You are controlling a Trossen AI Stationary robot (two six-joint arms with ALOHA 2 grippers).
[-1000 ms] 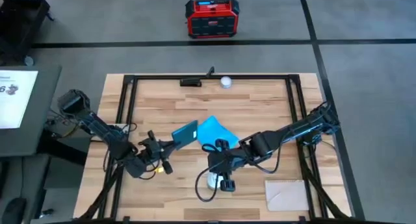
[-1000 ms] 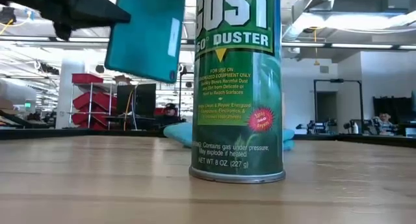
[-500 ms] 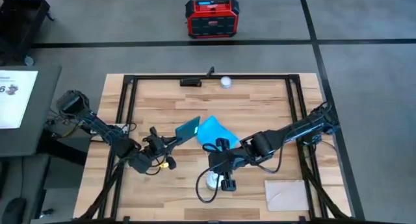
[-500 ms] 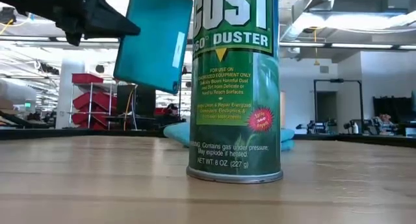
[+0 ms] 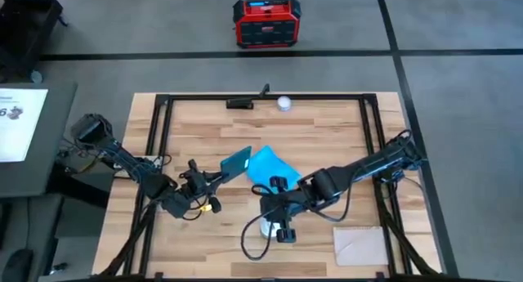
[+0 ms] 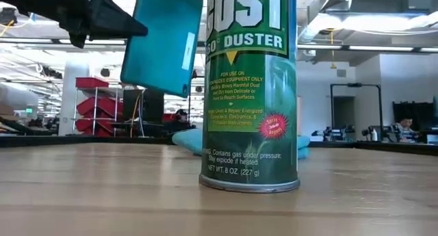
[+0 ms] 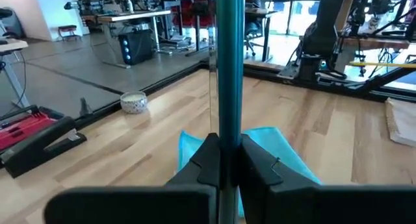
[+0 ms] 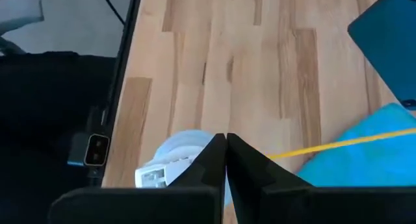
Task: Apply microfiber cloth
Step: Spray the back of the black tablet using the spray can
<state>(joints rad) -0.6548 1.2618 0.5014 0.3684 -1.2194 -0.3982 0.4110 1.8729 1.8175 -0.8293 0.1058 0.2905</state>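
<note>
Holding the tablet (image 5: 236, 163) up off the table (image 5: 327, 127) in the left pincer (image 7: 221, 160), fingers squeezed tight on its thin edge, teal back showing in the low view. Hanging just beside the cloth (image 5: 270, 165), almost over its near corner.

Lying flat on the wood in the middle of the table, that blue cloth. Not picked up yet. Not touching the tablet, as far as can be seen from above. Showing too in the left wrist view, spread out right behind the tablet's edge.

Held up high by the duster can (image 6: 250, 92), the right pincer (image 8: 225, 160), fingers pressed together with nothing between them. Resting next to the can's white top, close to the cloth's front edge but not on it.

Looks like the early part of the job. Done so far: tablet lifted and brought near the cloth. Left to do: getting cloth and tablet together and rubbing the screen. Probably needs either the right pincer to open and grab the cloth, or the tablet to come down onto it. Cannot tell which from these pictures.

Off to the side, not in play: a beige sheet (image 5: 360, 243) at the front right corner and a small white roll (image 5: 283, 103) at the far edge.
</note>
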